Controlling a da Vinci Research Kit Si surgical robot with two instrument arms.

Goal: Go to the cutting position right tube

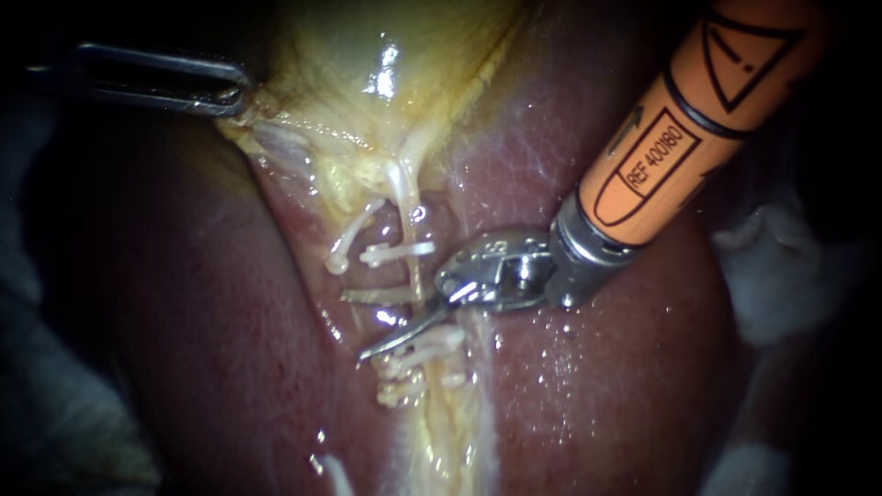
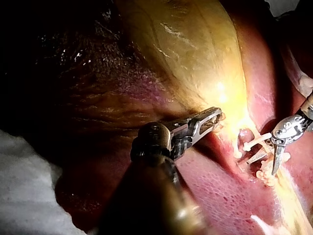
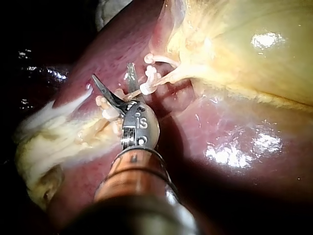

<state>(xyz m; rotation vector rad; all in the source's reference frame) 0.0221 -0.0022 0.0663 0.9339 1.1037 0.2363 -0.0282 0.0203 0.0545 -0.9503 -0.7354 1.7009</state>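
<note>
Shown plainly by right wrist view: right instrument point(image 3: 112, 72) jaws apart at clipped tube point(image 3: 168, 78); in endoscope view at ten o'clock, left instrument point(image 1: 234, 92) jaws clamped on gallbladder point(image 1: 367, 55).

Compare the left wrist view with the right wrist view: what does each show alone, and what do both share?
Only the left wrist view shows the left instrument gripping the gallbladder at its edge. Both wrist views show the right instrument with both blades spread apart. Both show that instrument beside the white clips, the gallbladder and the liver.
</note>
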